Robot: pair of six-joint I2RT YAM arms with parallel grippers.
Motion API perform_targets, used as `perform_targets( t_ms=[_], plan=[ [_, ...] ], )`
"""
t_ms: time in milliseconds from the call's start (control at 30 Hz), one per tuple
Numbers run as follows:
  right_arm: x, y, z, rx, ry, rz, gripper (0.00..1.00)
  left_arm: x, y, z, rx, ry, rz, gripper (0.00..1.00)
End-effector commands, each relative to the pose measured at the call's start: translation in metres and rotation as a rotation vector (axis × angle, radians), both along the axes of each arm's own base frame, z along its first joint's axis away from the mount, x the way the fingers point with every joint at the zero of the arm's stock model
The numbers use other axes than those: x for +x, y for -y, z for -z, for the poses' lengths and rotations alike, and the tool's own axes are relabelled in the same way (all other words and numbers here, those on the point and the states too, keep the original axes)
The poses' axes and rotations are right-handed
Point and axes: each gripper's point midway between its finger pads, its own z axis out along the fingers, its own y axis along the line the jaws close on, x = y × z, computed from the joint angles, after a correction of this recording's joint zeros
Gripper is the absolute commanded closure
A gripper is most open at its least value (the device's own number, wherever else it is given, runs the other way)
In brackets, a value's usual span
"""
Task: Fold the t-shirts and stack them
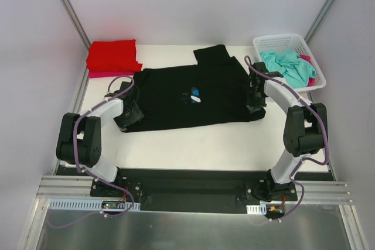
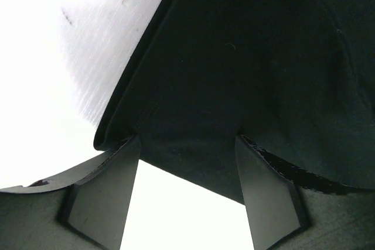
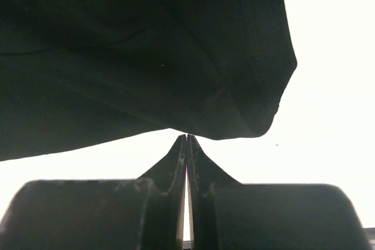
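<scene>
Beyond right gripper, black t-shirt.

The black t-shirt carries a small blue and white print; the folded t-shirt is red; the table is white; the white mesh basket holds a teal t-shirt and pink cloth

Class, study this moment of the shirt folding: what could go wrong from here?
The left gripper stands open astride the edge of the black t-shirt; closing may catch too little cloth. The right gripper is shut with its tips at the hem, possibly gripping nothing, so a lift could skew the fold.
</scene>
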Motion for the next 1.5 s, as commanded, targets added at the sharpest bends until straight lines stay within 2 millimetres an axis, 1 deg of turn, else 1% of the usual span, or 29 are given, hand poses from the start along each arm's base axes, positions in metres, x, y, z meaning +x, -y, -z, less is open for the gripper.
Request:
perform_targets(
  t_ms=[0, 67, 100, 167, 400, 467, 500, 567, 600, 633, 700, 733, 800, 833, 900, 967, 1033, 1100, 1200, 1267, 1367, 1467],
  plan=[
    [0.006, 0.006, -0.006, 0.015, 0.029, 0.045, 0.98, -0.031, -0.002, 0.010, -0.003, -0.040, -0.015, 0.34],
    [0.008, 0.002, -0.006, 0.053, 0.038, 0.055, 0.98, -0.036, -0.005, 0.011, 0.005, -0.036, -0.021, 0.33],
    [0.008, 0.001, -0.006, 0.065, 0.040, 0.058, 0.98, -0.042, -0.007, 0.015, 0.011, -0.046, -0.024, 0.34],
    [0.009, -0.002, -0.008, 0.086, 0.053, 0.057, 0.98, -0.044, -0.008, 0.015, 0.012, -0.039, -0.029, 0.34],
    [0.007, 0.000, -0.022, 0.104, 0.082, 0.062, 0.97, -0.052, -0.009, 0.012, -0.008, -0.023, -0.026, 0.34],
    [0.005, 0.001, -0.023, 0.099, 0.067, 0.058, 0.97, -0.057, -0.015, 0.008, 0.017, -0.023, -0.035, 0.33],
    [0.004, 0.002, -0.021, 0.091, 0.056, 0.061, 0.96, -0.060, -0.020, 0.008, 0.037, -0.026, -0.050, 0.32],
    [0.003, 0.006, -0.016, 0.073, 0.055, 0.075, 0.96, -0.061, -0.023, 0.006, 0.032, -0.021, -0.065, 0.32],
    [0.001, 0.006, -0.010, 0.076, 0.048, 0.083, 0.95, -0.061, -0.023, 0.006, 0.033, -0.023, -0.067, 0.33],
    [0.008, 0.001, -0.007, 0.103, 0.074, 0.098, 0.95, -0.061, -0.024, 0.005, 0.032, -0.020, -0.068, 0.32],
    [0.011, -0.003, 0.001, 0.127, 0.072, 0.105, 0.94, -0.060, -0.023, 0.005, 0.030, -0.020, -0.069, 0.33],
    [0.008, -0.015, 0.011, 0.185, 0.024, 0.098, 0.94, -0.060, -0.024, 0.005, 0.031, -0.022, -0.069, 0.32],
    [0.006, -0.018, 0.021, 0.195, -0.011, 0.105, 0.95, -0.057, -0.024, 0.002, 0.031, -0.016, -0.071, 0.33],
    [0.005, -0.016, 0.032, 0.178, -0.045, 0.106, 0.96, -0.056, -0.024, 0.001, 0.030, -0.015, -0.073, 0.33],
    [0.000, -0.011, 0.042, 0.145, -0.090, 0.113, 0.98, -0.056, -0.025, 0.001, 0.032, -0.015, -0.073, 0.32],
    [0.001, -0.005, 0.049, 0.108, -0.108, 0.125, 0.99, -0.057, -0.027, 0.001, 0.038, -0.014, -0.080, 0.32],
    [0.002, 0.010, 0.050, 0.028, -0.103, 0.159, 0.99, -0.058, -0.028, 0.002, 0.037, -0.020, -0.082, 0.32],
    [0.003, 0.016, 0.052, 0.009, -0.103, 0.184, 0.99, -0.059, -0.028, 0.003, 0.037, -0.027, -0.083, 0.32],
    [0.005, 0.031, 0.057, -0.054, -0.104, 0.229, 0.99, -0.059, -0.029, 0.002, 0.041, -0.025, -0.085, 0.32],
    [0.005, 0.043, 0.056, -0.082, -0.108, 0.266, 0.99, -0.061, -0.031, 0.003, 0.048, -0.033, -0.092, 0.32],
    [-0.003, 0.053, 0.052, -0.100, -0.124, 0.288, 0.99, -0.062, -0.033, 0.003, 0.053, -0.033, -0.100, 0.32],
    [-0.016, 0.060, 0.047, -0.133, -0.132, 0.297, 0.99, -0.062, -0.033, 0.003, 0.052, -0.036, -0.107, 0.32]
  ],
)
